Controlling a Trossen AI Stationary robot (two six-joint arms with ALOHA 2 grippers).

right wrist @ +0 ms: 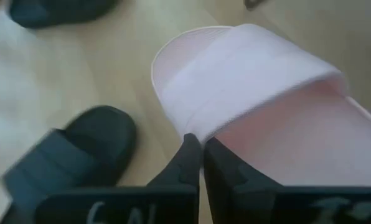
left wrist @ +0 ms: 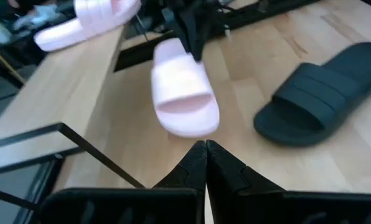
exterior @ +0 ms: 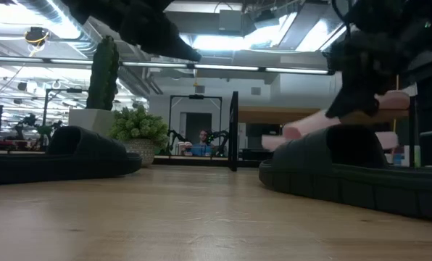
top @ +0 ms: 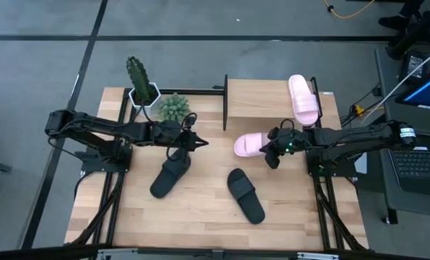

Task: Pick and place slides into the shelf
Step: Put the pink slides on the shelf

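Right tool clamping pink slide

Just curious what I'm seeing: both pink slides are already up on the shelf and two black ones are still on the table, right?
Not quite. Only one pink slide lies on the shelf; the high view shows the second pink slide off it, at the right gripper. Both black slides are on the table.
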